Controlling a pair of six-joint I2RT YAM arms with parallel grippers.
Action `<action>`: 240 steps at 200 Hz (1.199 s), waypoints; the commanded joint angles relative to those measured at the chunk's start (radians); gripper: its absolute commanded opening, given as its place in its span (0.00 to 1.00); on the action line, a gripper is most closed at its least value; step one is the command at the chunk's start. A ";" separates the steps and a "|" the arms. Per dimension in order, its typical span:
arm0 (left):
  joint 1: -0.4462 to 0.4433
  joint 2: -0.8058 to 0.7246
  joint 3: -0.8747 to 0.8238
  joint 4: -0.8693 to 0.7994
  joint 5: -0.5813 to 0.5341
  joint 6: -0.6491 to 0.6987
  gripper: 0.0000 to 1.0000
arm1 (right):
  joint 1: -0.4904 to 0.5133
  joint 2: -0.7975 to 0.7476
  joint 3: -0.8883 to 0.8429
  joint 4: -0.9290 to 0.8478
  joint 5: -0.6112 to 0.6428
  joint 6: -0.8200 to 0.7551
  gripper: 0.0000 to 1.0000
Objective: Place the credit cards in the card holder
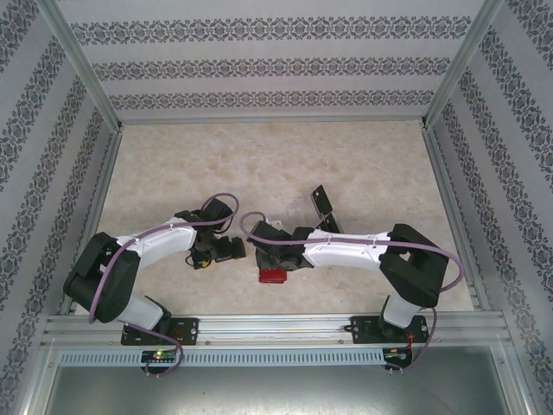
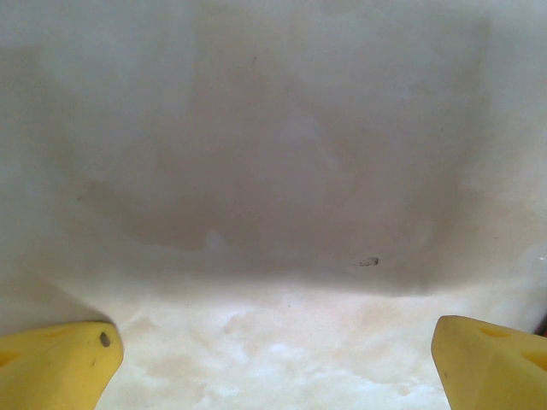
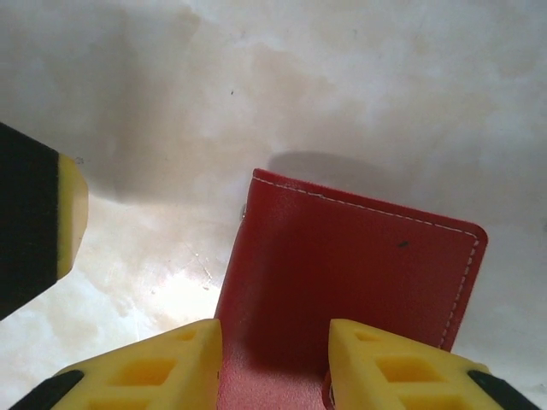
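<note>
Red card holder (image 3: 350, 265) lies on the pale worktop (image 1: 259, 164) at lower centre, its middle beneath the part-spread fingers (image 3: 141, 371) of the right hand (image 3: 275, 363), grip unclear, while the left hand (image 2: 278, 359) gapes wide beside it.

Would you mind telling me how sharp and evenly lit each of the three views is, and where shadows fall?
Top external: sharp, evenly lit. Left wrist: hazy, a broad dark shadow across the table, the left gripper's fingertips blurred. Right wrist: the card holder fairly sharp, throwing a shadow beyond its far edge; the right gripper's fingers soft.
</note>
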 commanded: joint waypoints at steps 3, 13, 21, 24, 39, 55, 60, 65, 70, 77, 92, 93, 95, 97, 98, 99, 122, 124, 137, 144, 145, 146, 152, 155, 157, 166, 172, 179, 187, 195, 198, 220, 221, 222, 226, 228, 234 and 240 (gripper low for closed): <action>-0.010 0.063 -0.046 0.007 -0.026 0.019 0.98 | -0.025 -0.082 0.019 -0.036 0.028 -0.027 0.43; -0.010 0.061 -0.037 0.001 -0.031 0.023 0.98 | -0.033 -0.108 0.021 -0.043 0.033 -0.034 0.44; -0.010 0.055 -0.028 -0.004 -0.032 0.025 0.98 | -0.041 -0.127 0.024 -0.052 0.040 -0.039 0.46; -0.009 0.055 -0.024 -0.006 -0.035 0.027 0.98 | -0.044 -0.136 0.024 -0.055 0.044 -0.041 0.46; -0.010 0.038 -0.004 -0.014 -0.050 0.031 0.98 | -0.067 -0.184 0.027 -0.077 0.069 -0.051 0.51; 0.000 0.003 0.035 -0.034 -0.093 0.043 0.99 | -0.107 -0.256 0.024 -0.112 0.116 -0.066 0.61; 0.008 -0.013 0.051 -0.042 -0.112 0.049 1.00 | -0.125 -0.284 0.022 -0.126 0.135 -0.072 0.66; 0.019 -0.031 0.069 -0.051 -0.131 0.058 1.00 | -0.145 -0.308 0.018 -0.137 0.155 -0.079 0.75; 0.032 -0.050 0.085 -0.057 -0.148 0.068 1.00 | -0.169 -0.343 0.014 -0.144 0.169 -0.092 0.88; 0.056 -0.080 0.109 -0.061 -0.179 0.078 1.00 | -0.210 -0.385 0.011 -0.159 0.180 -0.106 0.98; 0.109 -0.146 0.151 -0.057 -0.270 0.109 1.00 | -0.308 -0.465 0.011 -0.186 0.190 -0.133 0.98; 0.113 -0.151 0.153 -0.055 -0.275 0.113 1.00 | -0.314 -0.471 0.012 -0.187 0.192 -0.135 0.98; 0.122 -0.157 0.158 -0.051 -0.285 0.118 1.00 | -0.327 -0.478 0.012 -0.191 0.197 -0.141 0.98; 0.130 -0.166 0.163 -0.048 -0.294 0.124 1.00 | -0.342 -0.490 0.013 -0.193 0.202 -0.147 0.98; 0.134 -0.169 0.165 -0.046 -0.300 0.125 1.00 | -0.349 -0.495 0.013 -0.195 0.204 -0.150 0.98; 0.138 -0.173 0.166 -0.045 -0.304 0.129 1.00 | -0.358 -0.499 0.015 -0.196 0.207 -0.153 0.98; 0.197 -0.259 0.158 0.084 -0.456 0.245 1.00 | -0.540 -0.570 0.034 -0.220 0.245 -0.212 0.98; 0.200 -0.266 0.154 0.105 -0.474 0.261 1.00 | -0.556 -0.574 0.036 -0.220 0.256 -0.218 0.98; 0.208 -0.313 0.083 0.272 -0.592 0.390 1.00 | -0.636 -0.589 0.019 -0.184 0.319 -0.291 0.98; 0.210 -0.339 0.027 0.388 -0.657 0.476 1.00 | -0.666 -0.604 -0.021 -0.105 0.352 -0.361 0.98; 0.210 -0.342 0.020 0.410 -0.665 0.489 1.00 | -0.669 -0.606 -0.028 -0.092 0.360 -0.371 0.98; 0.210 -0.345 0.013 0.429 -0.673 0.502 1.00 | -0.673 -0.609 -0.035 -0.079 0.368 -0.381 0.98; 0.216 -0.359 -0.034 0.526 -0.719 0.562 1.00 | -0.692 -0.617 -0.081 -0.007 0.413 -0.424 0.98; 0.223 -0.365 -0.052 0.574 -0.733 0.586 1.00 | -0.704 -0.620 -0.100 0.027 0.431 -0.441 0.98; 0.227 -0.366 -0.065 0.605 -0.737 0.602 1.00 | -0.712 -0.623 -0.112 0.048 0.434 -0.454 0.98; 0.255 -0.370 -0.125 0.746 -0.735 0.677 1.00 | -0.757 -0.625 -0.164 0.138 0.405 -0.511 0.98; 0.272 -0.367 -0.158 0.826 -0.732 0.718 1.00 | -0.783 -0.618 -0.205 0.203 0.395 -0.533 0.98; 0.295 -0.354 -0.190 0.910 -0.723 0.751 1.00 | -0.814 -0.603 -0.251 0.283 0.395 -0.561 0.98; 0.323 -0.330 -0.209 0.960 -0.724 0.754 1.00 | -0.855 -0.574 -0.296 0.349 0.396 -0.578 0.98; 0.346 -0.307 -0.219 0.985 -0.701 0.773 1.00 | -0.900 -0.541 -0.332 0.412 0.373 -0.590 0.98; 0.352 -0.295 -0.225 1.000 -0.691 0.786 1.00 | -0.915 -0.528 -0.349 0.444 0.359 -0.601 0.98; 0.389 -0.211 -0.281 1.149 -0.649 0.826 1.00 | -0.983 -0.418 -0.454 0.659 0.304 -0.654 0.98; 0.390 -0.209 -0.281 1.150 -0.648 0.825 1.00 | -0.984 -0.413 -0.456 0.668 0.303 -0.656 0.98; 0.392 -0.204 -0.281 1.151 -0.649 0.823 1.00 | -0.985 -0.408 -0.458 0.674 0.303 -0.657 0.98; 0.396 -0.189 -0.284 1.155 -0.647 0.815 1.00 | -0.988 -0.392 -0.470 0.697 0.299 -0.662 0.98; 0.398 -0.181 -0.287 1.159 -0.643 0.812 1.00 | -0.988 -0.385 -0.477 0.713 0.292 -0.666 0.98; 0.404 -0.157 -0.306 1.204 -0.617 0.816 1.00 | -0.990 -0.369 -0.502 0.772 0.268 -0.684 0.98; 0.408 -0.122 -0.323 1.251 -0.592 0.832 1.00 | -0.990 -0.352 -0.531 0.838 0.254 -0.695 0.98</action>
